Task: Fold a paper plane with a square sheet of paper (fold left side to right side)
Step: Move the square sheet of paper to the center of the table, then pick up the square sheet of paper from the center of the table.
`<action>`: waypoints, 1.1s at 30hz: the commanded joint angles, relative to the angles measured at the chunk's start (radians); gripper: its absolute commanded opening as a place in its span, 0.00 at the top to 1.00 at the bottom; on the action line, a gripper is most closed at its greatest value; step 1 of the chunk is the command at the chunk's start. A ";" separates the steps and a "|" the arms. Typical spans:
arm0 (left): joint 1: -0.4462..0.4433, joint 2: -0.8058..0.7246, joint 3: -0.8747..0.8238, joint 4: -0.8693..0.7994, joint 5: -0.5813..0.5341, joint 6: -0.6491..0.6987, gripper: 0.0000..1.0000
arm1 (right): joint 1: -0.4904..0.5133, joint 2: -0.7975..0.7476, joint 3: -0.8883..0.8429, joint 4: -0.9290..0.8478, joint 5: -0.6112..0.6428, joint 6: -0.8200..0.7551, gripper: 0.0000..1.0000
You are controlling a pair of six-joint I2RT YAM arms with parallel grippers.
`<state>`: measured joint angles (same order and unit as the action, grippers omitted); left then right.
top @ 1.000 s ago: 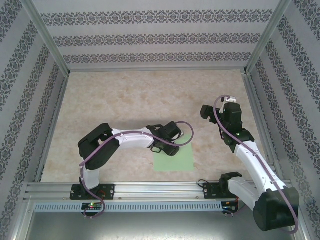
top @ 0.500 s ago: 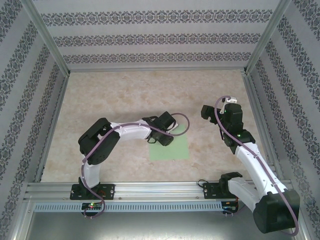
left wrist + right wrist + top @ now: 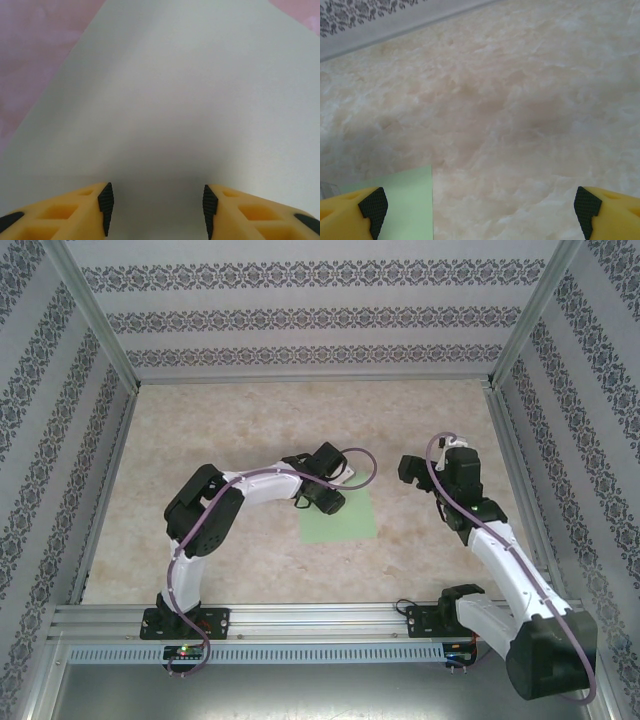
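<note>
The square sheet of paper (image 3: 345, 522) lies flat on the marble tabletop near the middle, light green. My left gripper (image 3: 318, 496) hangs low over its far left part, hiding that corner. In the left wrist view the paper (image 3: 165, 100) looks pale and spreads under the open gripper (image 3: 156, 210), with nothing between the yellow fingers (image 3: 102, 202). My right gripper (image 3: 414, 468) hovers to the right of the sheet, apart from it and open. In the right wrist view a green corner of the paper (image 3: 405, 205) shows beside the left fingertip of that gripper (image 3: 480, 210).
Aluminium frame rails (image 3: 300, 620) run along the near edge, with patterned walls (image 3: 300, 315) on three sides. Bare marble tabletop (image 3: 280, 420) stretches beyond the paper toward the back wall.
The left gripper has moved away from the bases and slightly left, and the paper has slid the same way with it. The right arm has barely moved.
</note>
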<state>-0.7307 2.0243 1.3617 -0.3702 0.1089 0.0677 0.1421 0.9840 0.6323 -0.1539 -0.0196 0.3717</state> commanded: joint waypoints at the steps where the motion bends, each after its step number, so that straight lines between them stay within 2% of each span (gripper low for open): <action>1: 0.011 -0.126 0.002 -0.041 0.042 -0.024 0.45 | 0.013 0.048 0.017 -0.006 -0.084 0.012 0.02; 5: 0.034 -0.277 -0.089 -0.003 0.080 -0.133 0.40 | 0.044 0.141 0.055 0.010 -0.150 0.005 0.02; 9: 0.088 -0.408 -0.234 0.048 0.160 -0.305 0.41 | 0.122 0.268 0.110 0.035 -0.165 -0.012 0.04; 13: 0.130 -0.481 -0.392 0.160 0.286 -0.491 0.46 | 0.184 0.404 0.168 0.078 -0.170 -0.001 0.08; 18: 0.136 -0.498 -0.500 0.266 0.367 -0.653 0.49 | 0.228 0.573 0.265 0.082 -0.172 0.000 0.09; 25: 0.136 -0.428 -0.533 0.312 0.425 -0.730 0.65 | 0.262 0.732 0.345 0.074 -0.177 0.000 0.09; 33: 0.134 -0.359 -0.518 0.284 0.432 -0.725 0.66 | 0.297 0.824 0.378 0.039 -0.153 0.010 0.07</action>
<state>-0.5953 1.6463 0.8349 -0.0929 0.5198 -0.6422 0.4240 1.7863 0.9825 -0.0925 -0.1841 0.3691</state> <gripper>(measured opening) 0.340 0.930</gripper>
